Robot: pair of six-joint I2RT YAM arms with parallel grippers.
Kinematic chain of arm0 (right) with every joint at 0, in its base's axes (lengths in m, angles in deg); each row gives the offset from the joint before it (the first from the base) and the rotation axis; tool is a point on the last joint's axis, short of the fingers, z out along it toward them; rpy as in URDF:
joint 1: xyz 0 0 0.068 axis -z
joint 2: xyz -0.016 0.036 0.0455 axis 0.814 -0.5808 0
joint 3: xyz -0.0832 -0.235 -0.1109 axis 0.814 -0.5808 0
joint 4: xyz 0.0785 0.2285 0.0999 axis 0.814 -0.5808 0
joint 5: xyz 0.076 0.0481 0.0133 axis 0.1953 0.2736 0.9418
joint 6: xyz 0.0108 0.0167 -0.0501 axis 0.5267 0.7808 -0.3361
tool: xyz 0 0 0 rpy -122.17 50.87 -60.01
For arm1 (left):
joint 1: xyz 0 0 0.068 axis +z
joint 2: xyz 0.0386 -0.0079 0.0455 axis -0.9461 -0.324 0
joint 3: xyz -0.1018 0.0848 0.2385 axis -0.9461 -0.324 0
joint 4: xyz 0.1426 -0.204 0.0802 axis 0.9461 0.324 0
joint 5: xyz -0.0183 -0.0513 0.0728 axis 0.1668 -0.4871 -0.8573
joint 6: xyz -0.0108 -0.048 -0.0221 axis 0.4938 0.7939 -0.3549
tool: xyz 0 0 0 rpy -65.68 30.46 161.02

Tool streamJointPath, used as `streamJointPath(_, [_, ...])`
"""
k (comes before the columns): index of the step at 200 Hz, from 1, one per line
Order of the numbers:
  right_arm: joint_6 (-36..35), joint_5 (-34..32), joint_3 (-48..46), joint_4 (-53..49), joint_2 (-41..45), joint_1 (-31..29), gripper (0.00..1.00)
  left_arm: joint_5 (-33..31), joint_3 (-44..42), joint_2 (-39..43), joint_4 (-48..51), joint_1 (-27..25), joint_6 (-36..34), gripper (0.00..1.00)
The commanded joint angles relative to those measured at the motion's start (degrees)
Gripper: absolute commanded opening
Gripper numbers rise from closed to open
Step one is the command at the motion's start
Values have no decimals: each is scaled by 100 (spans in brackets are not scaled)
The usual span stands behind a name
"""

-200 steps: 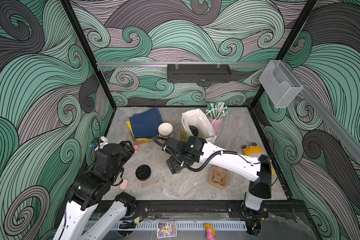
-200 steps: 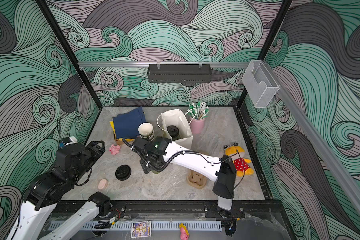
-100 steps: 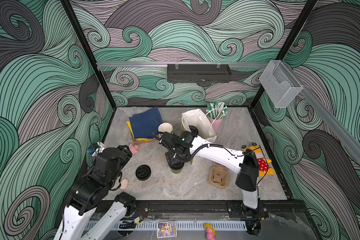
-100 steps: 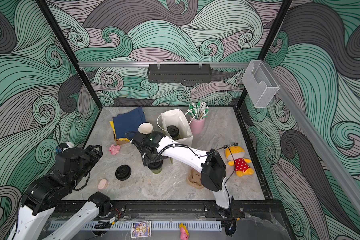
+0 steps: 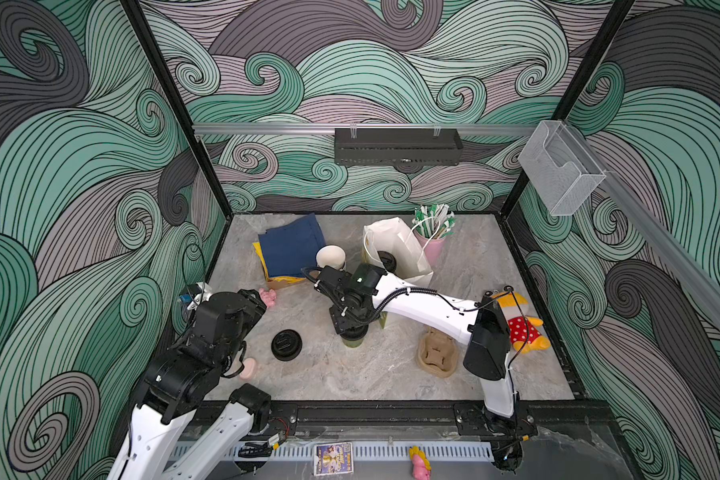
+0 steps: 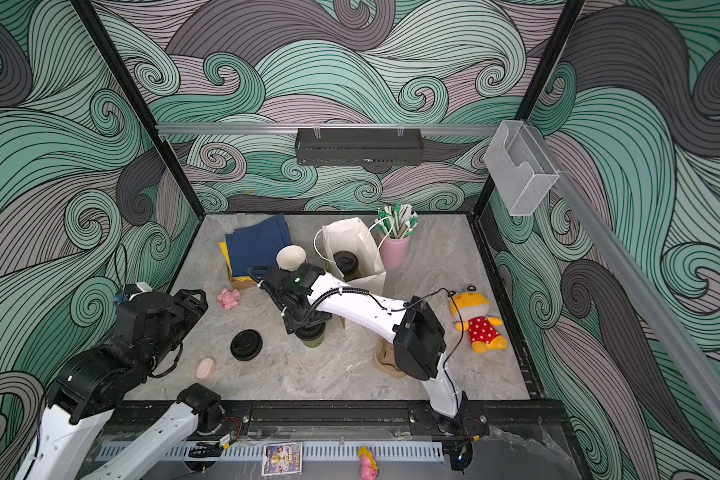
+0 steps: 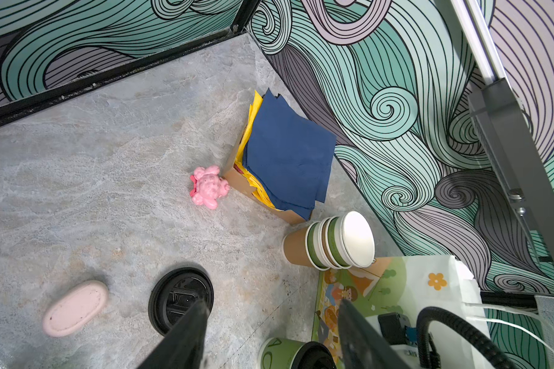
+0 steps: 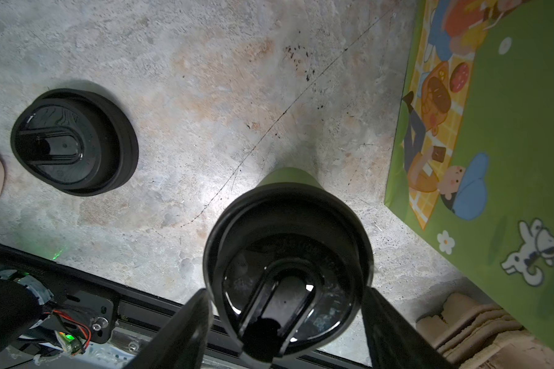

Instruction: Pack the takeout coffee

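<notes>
Marble worktop [image 8: 205,80]: right fingers [image 8: 179,335] flank likely light, crushable cup [image 8: 285,179], grip unclear; hold under lid [image 8: 288,255]; left fingers [image 7: 179,338] open.

Table [image 5: 350,382] is carrying | lidded green cup [image 5: 353,341] standing upright | loose black lid [image 5: 286,344] lying near | paper bag [image 5: 391,243], pulp carrier [image 5: 436,356] standing apart

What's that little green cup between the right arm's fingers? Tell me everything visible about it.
A small olive-green paper cup capped with a glossy round black sip lid. It stands upright on the grey stone-look tabletop, beside the picture-printed bag. The fingers of the right gripper flank its lid; contact is unclear.
</notes>
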State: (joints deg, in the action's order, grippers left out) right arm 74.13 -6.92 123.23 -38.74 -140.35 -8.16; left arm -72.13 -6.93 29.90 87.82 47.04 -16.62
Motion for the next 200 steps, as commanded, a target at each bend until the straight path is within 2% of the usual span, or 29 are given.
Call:
streamJointPath(1, [57, 22, -10, -85, -122, 20, 74, -56, 13, -68, -53, 41, -18, 67])
streamJointPath(92, [22, 21, -60, -205, -272, 22, 77, -22, 61, -151, -117, 41, -22, 66])
streamJointPath(153, [4, 4, -47, -213, -221, 1, 66, -45, 67, -139, -110, 41, -33, 65])
streamJointPath(200, [-170, -107, -64, -405, 189, -119, 64, -16, 102, -134, -168, 39, -182, 65])
